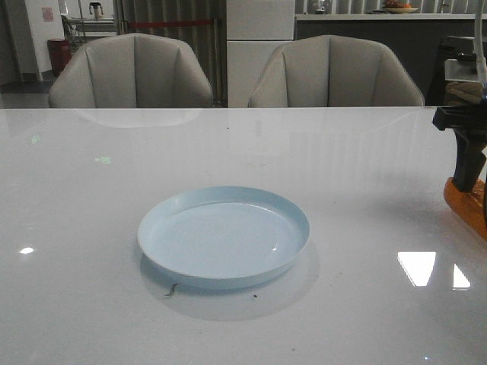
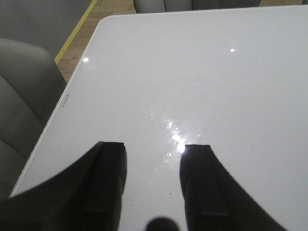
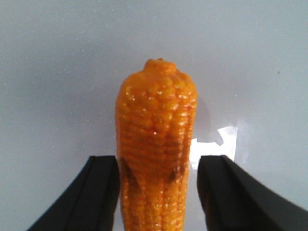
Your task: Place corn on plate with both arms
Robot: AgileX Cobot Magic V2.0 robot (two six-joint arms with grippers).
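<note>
The pale blue plate (image 1: 224,237) lies empty at the middle of the white table. The orange corn (image 1: 467,207) lies on the table at the far right edge of the front view, well to the right of the plate. In the right wrist view the corn (image 3: 156,144) lies lengthwise between the dark fingers, its blunt tip pointing away. My right gripper (image 3: 159,161) is open around it: one finger is at the cob's side and a gap shows at the other. It also shows in the front view (image 1: 466,179), just above the corn. My left gripper (image 2: 154,147) is open and empty over bare table; it is out of the front view.
Two beige chairs (image 1: 129,72) (image 1: 335,72) stand behind the table's far edge. In the left wrist view the table's edge (image 2: 57,110) and a rounded corner are close by, with another chair (image 2: 24,96) beyond. A small dark speck (image 1: 172,290) lies by the plate's front rim.
</note>
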